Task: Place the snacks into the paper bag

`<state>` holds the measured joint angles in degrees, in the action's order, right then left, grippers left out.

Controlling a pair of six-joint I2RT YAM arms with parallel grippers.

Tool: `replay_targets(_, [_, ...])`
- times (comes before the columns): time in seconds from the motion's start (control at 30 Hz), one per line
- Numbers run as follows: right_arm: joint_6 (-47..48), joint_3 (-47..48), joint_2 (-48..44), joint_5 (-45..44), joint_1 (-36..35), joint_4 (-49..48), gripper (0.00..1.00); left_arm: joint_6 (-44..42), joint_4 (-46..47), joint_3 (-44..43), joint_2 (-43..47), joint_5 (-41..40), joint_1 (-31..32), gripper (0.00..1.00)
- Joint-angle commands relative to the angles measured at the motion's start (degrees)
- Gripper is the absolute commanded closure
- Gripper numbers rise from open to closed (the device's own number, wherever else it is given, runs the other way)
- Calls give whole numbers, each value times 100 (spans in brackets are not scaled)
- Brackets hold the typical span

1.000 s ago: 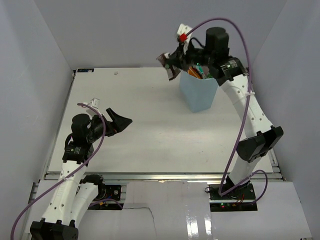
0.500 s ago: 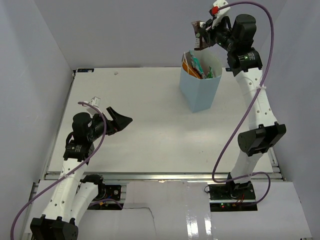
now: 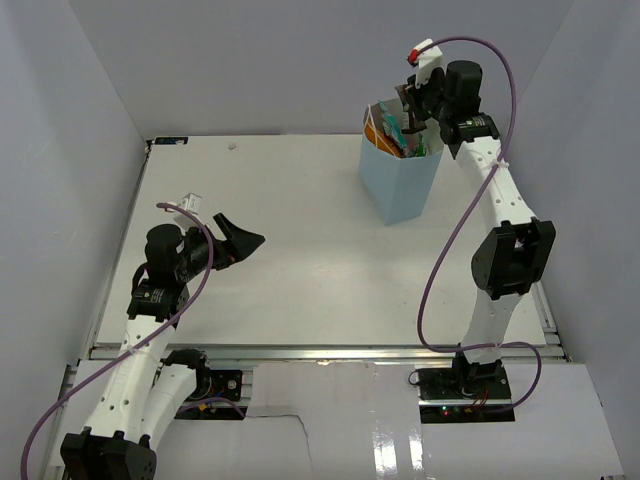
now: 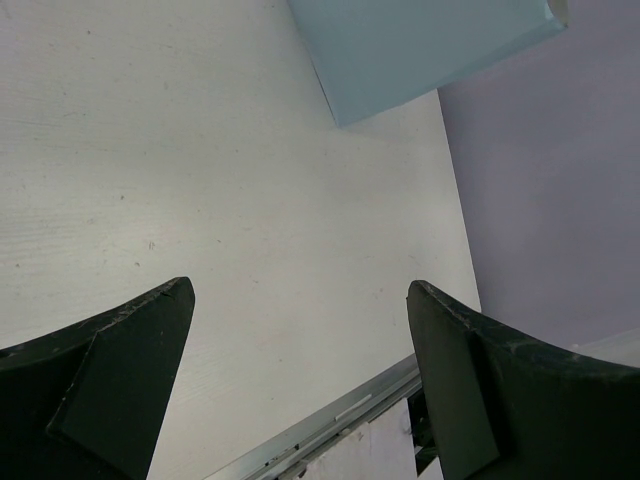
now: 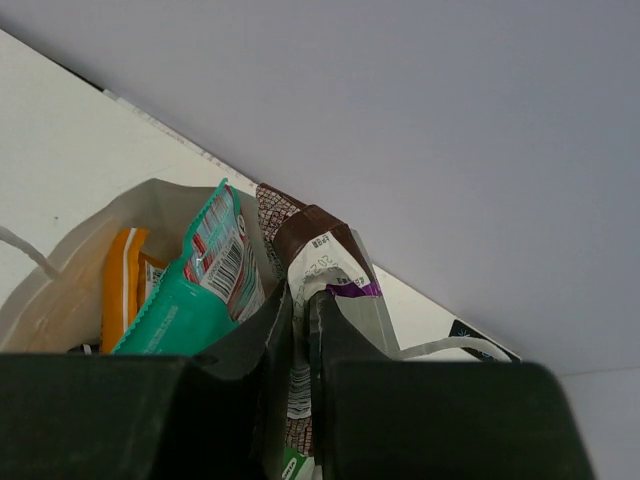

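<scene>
**Top external view:** The right gripper hangs at the mouth of the light-blue paper bag. The bag stands upright at the far right of the white table. Half a second earlier the gripper was higher, clear above the bag, and it has since come down to the rim. From that, the release looks close. What it carries is too small to make out here. The left gripper hovers over the near left of the table, well apart from the bag, just as in the earlier frames.

**Left wrist view:** The left gripper's two dark fingers are spread wide with nothing between them. Bare table lies below, and a lower corner of the paper bag shows at the top.

**Right wrist view:** The right gripper's fingers are pressed together, pinching the dark brown bar. The bar's upper end pokes past the fingertips. It sits just beside the teal-green-red pouch, which stands inside the bag next to the orange chip bag. Whether the bar is fully over the opening cannot be told. No other snack shows outside the bag, so this is probably the last one.
</scene>
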<state>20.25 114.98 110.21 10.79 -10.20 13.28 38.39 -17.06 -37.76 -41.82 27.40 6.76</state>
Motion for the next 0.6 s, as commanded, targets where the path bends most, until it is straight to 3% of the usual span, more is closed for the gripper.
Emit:
replay_targets(0.0, [242,-107,-61,-165,0,-537,92,-95,62,-100,16,-77,18,2])
replay_targets(0.57, [664,-1240,-132,-349,0,-783,86,-112,-210,-153,201,-244,18,2])
